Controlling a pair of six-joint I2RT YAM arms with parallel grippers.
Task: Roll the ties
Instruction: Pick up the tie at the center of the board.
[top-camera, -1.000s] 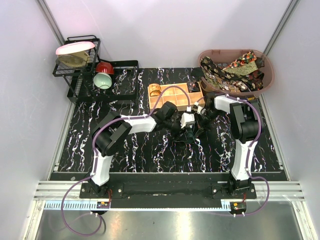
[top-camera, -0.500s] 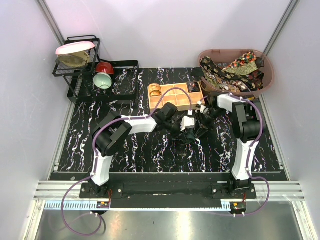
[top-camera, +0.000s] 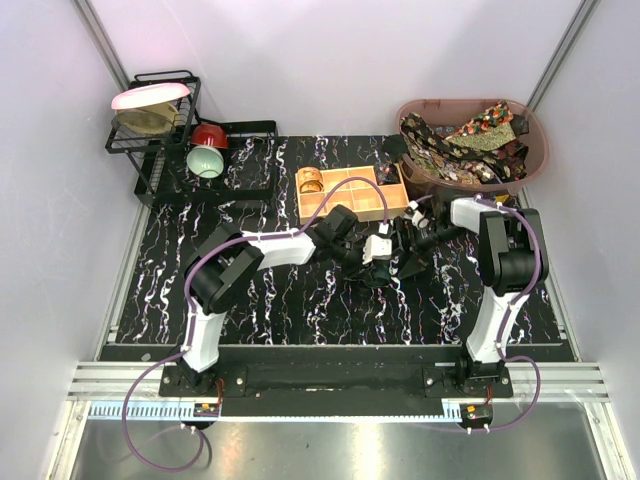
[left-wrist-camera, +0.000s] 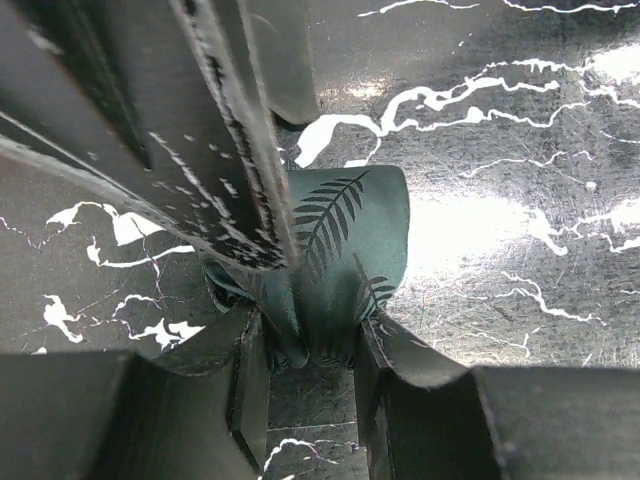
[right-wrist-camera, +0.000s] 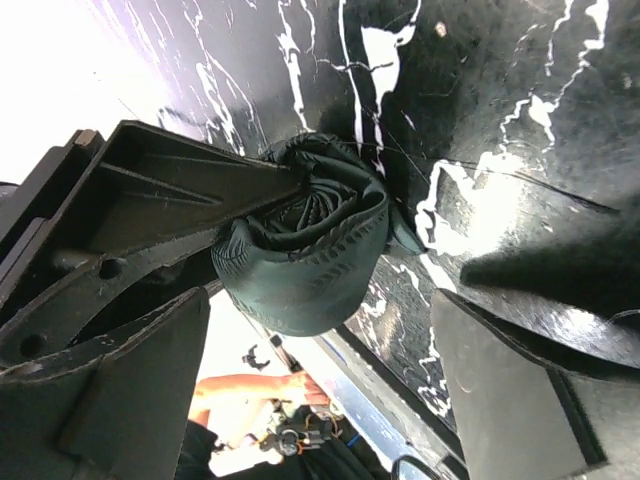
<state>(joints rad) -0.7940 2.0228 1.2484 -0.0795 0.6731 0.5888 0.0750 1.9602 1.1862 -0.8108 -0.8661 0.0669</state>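
A glossy black, white-veined table (top-camera: 250, 300) carries an oval mauve tub (top-camera: 541, 158) of crumpled patterned ties (top-camera: 465, 145) at 1 o'clock and a tan wooden box (top-camera: 352, 190) of square compartments at 12. Just right of centre, the left gripper (left-wrist-camera: 305, 340) pinches a satiny, leaf-printed dark green tie (left-wrist-camera: 345, 250) wound into a fat spiral; the right gripper (right-wrist-camera: 325, 300) flanks it, fingers spread wide.

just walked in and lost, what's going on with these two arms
The left claw is shut on a rolled dark green tie over the middle of the black marbled table. The right claw faces the roll, wide open, not gripping it. More patterned ties lie in the pink basket at the back right.
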